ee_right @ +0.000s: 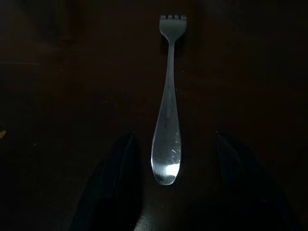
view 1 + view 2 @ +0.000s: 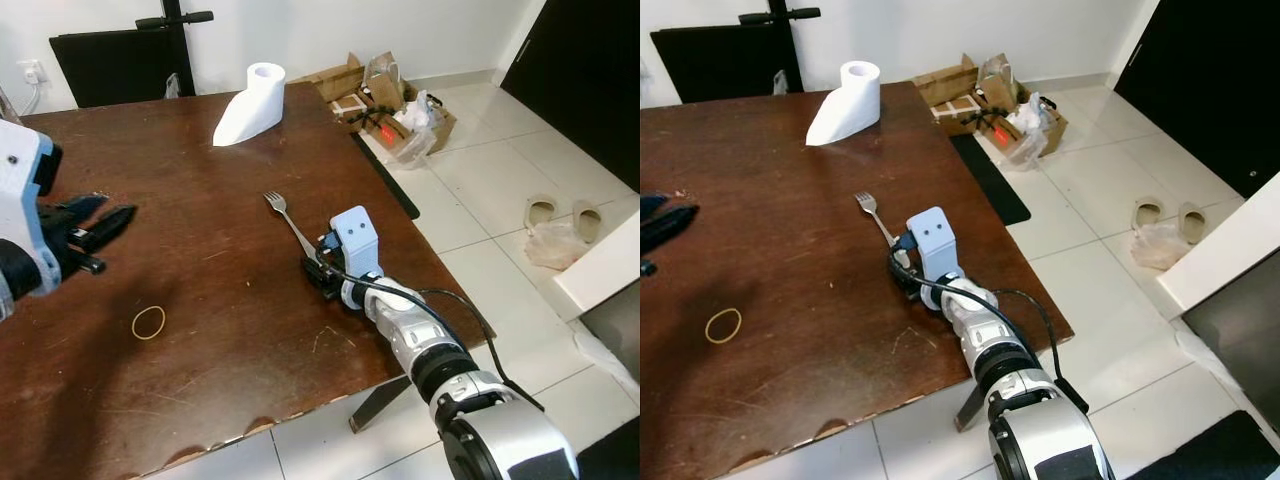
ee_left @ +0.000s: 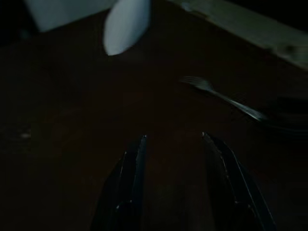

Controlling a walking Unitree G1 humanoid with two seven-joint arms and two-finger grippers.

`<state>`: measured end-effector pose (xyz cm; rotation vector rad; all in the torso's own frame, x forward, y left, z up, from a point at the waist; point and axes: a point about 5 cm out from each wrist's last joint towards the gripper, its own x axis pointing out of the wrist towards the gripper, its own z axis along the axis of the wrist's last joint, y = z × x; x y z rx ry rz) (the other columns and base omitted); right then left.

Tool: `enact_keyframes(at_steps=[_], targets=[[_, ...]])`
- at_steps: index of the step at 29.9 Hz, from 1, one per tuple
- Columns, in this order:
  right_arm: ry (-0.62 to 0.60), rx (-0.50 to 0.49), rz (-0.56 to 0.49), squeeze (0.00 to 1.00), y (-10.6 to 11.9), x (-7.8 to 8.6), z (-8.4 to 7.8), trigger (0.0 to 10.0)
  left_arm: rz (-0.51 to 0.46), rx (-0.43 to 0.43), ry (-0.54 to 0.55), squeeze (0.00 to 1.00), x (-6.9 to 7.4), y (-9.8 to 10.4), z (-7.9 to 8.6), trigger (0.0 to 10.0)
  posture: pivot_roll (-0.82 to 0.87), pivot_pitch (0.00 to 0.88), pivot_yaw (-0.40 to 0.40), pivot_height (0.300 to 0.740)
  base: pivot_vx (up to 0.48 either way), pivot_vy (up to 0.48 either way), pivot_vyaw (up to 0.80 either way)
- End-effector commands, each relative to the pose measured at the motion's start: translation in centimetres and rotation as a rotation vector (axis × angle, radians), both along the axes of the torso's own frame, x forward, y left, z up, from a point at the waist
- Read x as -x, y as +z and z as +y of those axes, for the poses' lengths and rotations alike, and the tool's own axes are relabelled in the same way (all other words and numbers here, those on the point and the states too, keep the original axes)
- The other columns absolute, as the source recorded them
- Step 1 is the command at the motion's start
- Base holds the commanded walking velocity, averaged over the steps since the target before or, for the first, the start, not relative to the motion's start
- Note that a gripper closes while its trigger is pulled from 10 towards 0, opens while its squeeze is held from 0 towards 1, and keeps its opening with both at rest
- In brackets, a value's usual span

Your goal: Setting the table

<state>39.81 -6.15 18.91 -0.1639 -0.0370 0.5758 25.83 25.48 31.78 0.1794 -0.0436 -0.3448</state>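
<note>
A silver fork (image 2: 288, 222) lies flat on the dark wooden table (image 2: 200, 300), tines pointing toward the far side. My right gripper (image 2: 320, 268) rests low on the table at the fork's handle end. Its black fingers (image 1: 113, 185) stand open on either side of the fork handle (image 1: 166, 144) without touching it. My left gripper (image 2: 100, 225) hovers over the table's left side, open and empty, well away from the fork (image 3: 219, 96).
A white paper roll (image 2: 252, 103) with a loose sheet lies at the table's far side. A rubber band (image 2: 148, 322) lies near the front left. Cardboard boxes and bags (image 2: 385, 105) crowd the floor past the table's right edge; slippers (image 2: 560, 215) lie further right.
</note>
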Motion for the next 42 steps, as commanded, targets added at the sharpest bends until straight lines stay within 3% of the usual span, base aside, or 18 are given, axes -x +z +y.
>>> enact_keyframes(at_steps=[1,9,13,15,16,17,18,19,27,37,40,42], targets=[[-0.001,0.025,0.01,0.0,-0.6,0.1,0.1,10.0,0.023,-0.005,-0.043,0.0,0.2,0.2,-0.2,10.0,0.37,0.252,-0.014,0.74,0.0,0.0,0.0],[-0.005,0.053,0.116,0.0,-1.8,0.1,-0.1,10.0,0.102,-0.088,-0.293,0.0,1.6,-0.2,-2.3,10.0,0.38,0.249,-0.013,0.74,0.0,0.0,0.0],[0.0,0.034,0.172,0.0,-2.3,0.2,-0.1,10.0,0.115,-0.084,-0.342,0.0,1.9,-0.1,-2.5,10.0,0.38,0.249,-0.013,0.74,0.0,0.0,0.0],[0.005,0.035,0.19,0.0,-2.5,0.3,-0.1,4.4,0.119,-0.083,-0.354,0.0,2.0,0.0,-2.5,10.0,0.37,0.248,-0.015,0.74,0.0,0.0,0.0],[0.005,0.035,0.19,0.0,-2.5,0.3,-0.1,4.4,0.119,-0.083,-0.354,0.0,2.0,0.0,-2.5,10.0,0.37,0.248,-0.015,0.74,0.0,0.0,0.0],[0.009,0.029,0.206,0.0,-2.6,0.3,-0.1,0.7,0.122,-0.082,-0.359,0.0,2.1,-0.1,-2.6,10.0,0.37,0.248,-0.017,0.74,0.0,0.0,0.0],[0.009,0.029,0.206,0.0,-2.6,0.3,-0.1,0.7,0.122,-0.082,-0.359,0.0,2.1,-0.1,-2.6,10.0,0.37,0.248,-0.017,0.74,0.0,0.0,0.0],[0.02,0.032,0.223,0.0,-2.8,0.4,-0.1,0.0,0.124,-0.08,-0.364,0.0,2.1,-0.1,-2.6,10.0,0.37,0.248,-0.017,0.74,0.0,0.0,0.0],[0.033,0.069,0.242,0.0,-3.2,0.5,-0.2,0.0,0.136,-0.074,-0.378,0.0,2.3,-0.6,-2.8,10.0,0.37,0.246,-0.022,0.74,0.0,0.0,0.0],[0.044,0.22,0.181,0.0,-3.7,0.6,-0.8,0.0,0.138,-0.053,-0.349,0.0,2.0,-1.1,-2.8,10.0,0.35,0.239,-0.024,0.74,0.0,0.0,0.0],[0.069,0.251,0.177,0.0,-4.0,0.8,-1.2,0.0,0.139,-0.05,-0.343,0.0,1.9,-1.3,-2.8,10.0,0.35,0.239,-0.024,0.74,0.0,0.0,0.0],[0.147,0.236,0.18,0.0,-4.0,1.1,-1.1,0.0,0.142,-0.043,-0.338,0.0,1.8,-1.5,-2.8,10.0,0.35,0.239,-0.024,0.74,0.0,0.0,0.0]])
